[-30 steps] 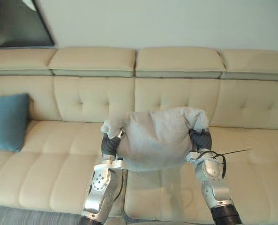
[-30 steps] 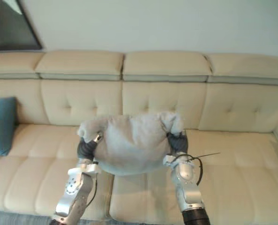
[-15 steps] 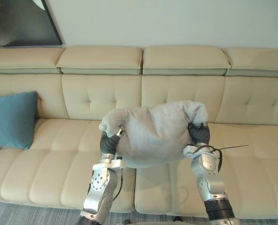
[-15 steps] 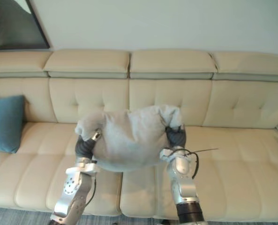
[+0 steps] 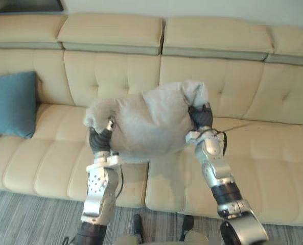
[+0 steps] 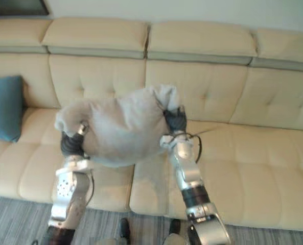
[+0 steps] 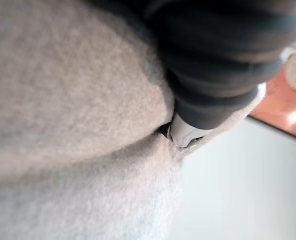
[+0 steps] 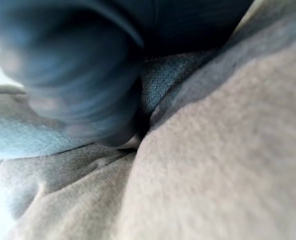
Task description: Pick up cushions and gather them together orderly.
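A soft grey cushion (image 5: 146,122) hangs in the air in front of the cream sofa (image 5: 274,153), squeezed between my two hands. My left hand (image 5: 100,139) presses into its lower left end and my right hand (image 5: 201,116) into its upper right end, so the cushion sits tilted, right side higher. The left wrist view has the grey cushion (image 7: 63,100) bulging against my left hand (image 7: 222,75). In the right wrist view the grey cushion (image 8: 227,165) folds round my right hand (image 8: 73,65). A blue cushion (image 5: 10,104) leans upright against the sofa's backrest at the far left.
The sofa runs across the whole view, with tufted back pads and a row of headrests (image 5: 110,33) on top. A grey striped rug (image 5: 28,214) lies along its front edge. A dark framed picture (image 5: 23,5) hangs on the wall at the upper left.
The camera has tipped down, so more of the rug now shows. The grey cushion, still between both hands, has shifted left along the sofa and tilted, its right end higher.
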